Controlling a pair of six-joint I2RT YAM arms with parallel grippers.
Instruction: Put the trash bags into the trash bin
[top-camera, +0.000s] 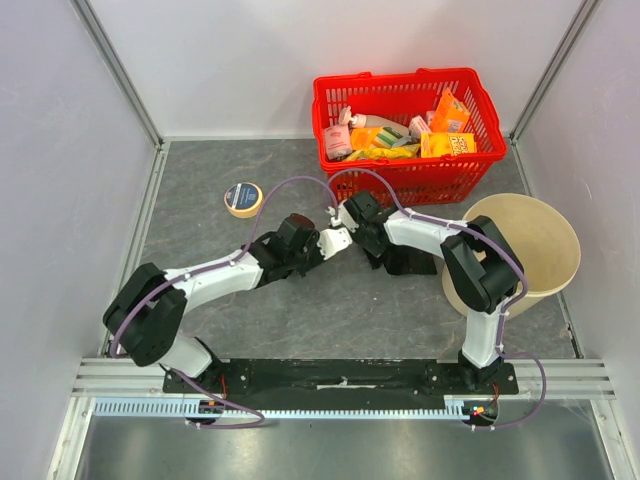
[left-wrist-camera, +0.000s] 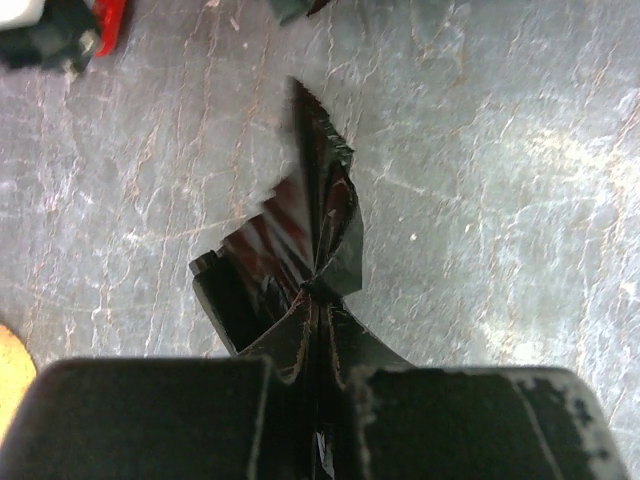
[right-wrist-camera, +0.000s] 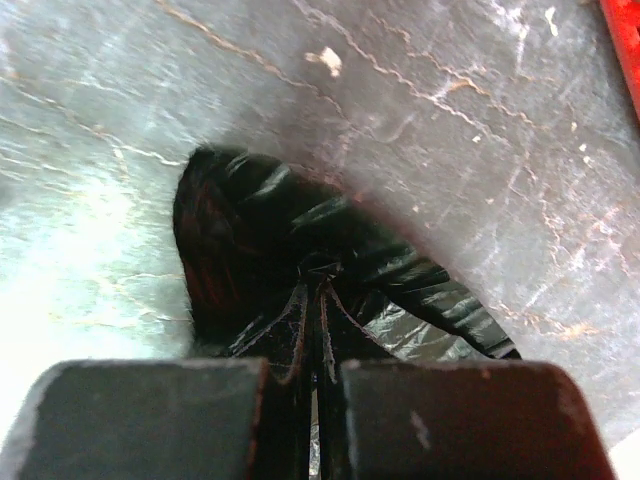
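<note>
The round beige plastic trash bin (top-camera: 540, 235) with smooth tapering walls stood upright on the grey marbled table (top-camera: 330, 310), holding no bag that the overhead view showed. Just left of the bin, the right gripper (right-wrist-camera: 318, 400) had its two dark fingers (right-wrist-camera: 150, 420) pressed together, with only a thin fold of the first black trash bag (right-wrist-camera: 250, 230), a crumpled glossy plastic bundle, pinched between them. Farther left of the bin, the left gripper (left-wrist-camera: 318, 405) was likewise closed down to a narrow slit, clamped on a gathered pleat of the second black trash bag (left-wrist-camera: 315, 220), a flatter, creased sheet fanning out from the pinch point. Both bags were outside the bin, over the table; the first touched the surface, but whether the second did too or hung just clear of it could not be told. Behind the bin sat a red plastic mesh shopping basket (top-camera: 400, 175) filled with packaged groceries, and well to the bin's left lay a cream roll of tape (top-camera: 243, 198).
</note>
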